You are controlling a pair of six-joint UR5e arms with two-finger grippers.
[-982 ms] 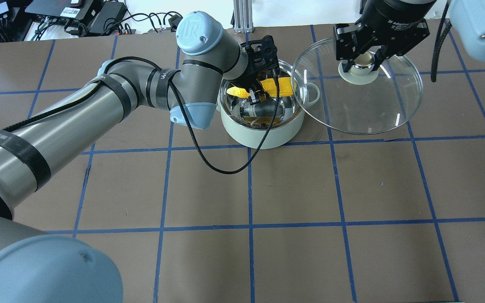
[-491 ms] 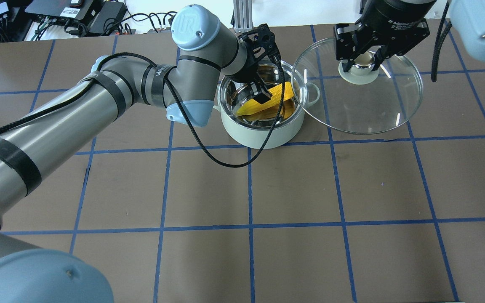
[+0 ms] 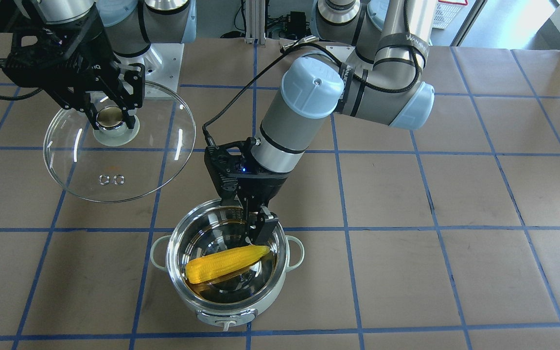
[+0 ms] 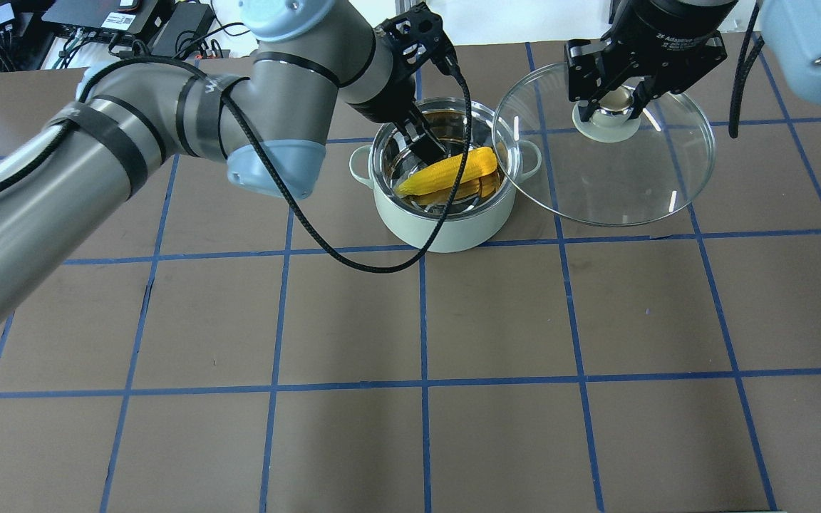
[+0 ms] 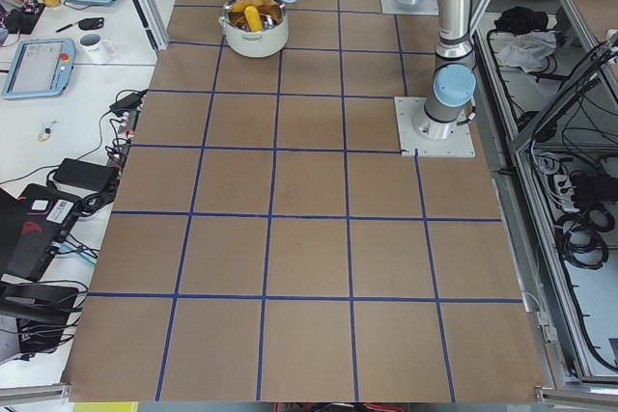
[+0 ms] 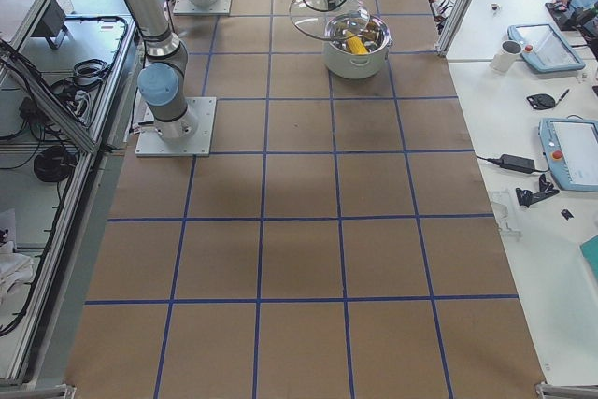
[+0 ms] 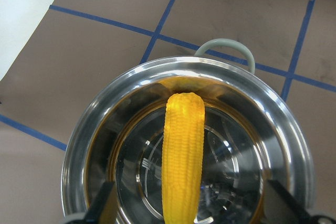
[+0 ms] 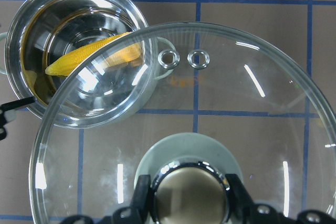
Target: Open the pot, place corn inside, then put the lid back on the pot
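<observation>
The mint-green pot (image 4: 446, 231) stands open at the back centre of the table. The yellow corn (image 4: 450, 171) lies slanted inside it, also in the front view (image 3: 226, 262) and the left wrist view (image 7: 184, 150). My left gripper (image 4: 428, 146) is open and empty, just above the pot's far-left rim; its fingers (image 7: 105, 203) stand spread on either side of the corn. My right gripper (image 4: 613, 100) is shut on the metallic knob of the glass lid (image 4: 617, 178). It holds the lid in the air to the right of the pot (image 8: 21, 30), overlapping its right handle.
A black cable (image 4: 382, 267) from my left wrist hangs in a loose loop in the air. Brown paper with blue tape lines (image 4: 425, 320) covers the table. Electronics and cables (image 4: 125, 21) lie past the back left edge.
My left gripper has let go of the corn, which dropped from the rim into the pot. The gripper has risen and drawn back to the left. The lid has stayed where it was.
</observation>
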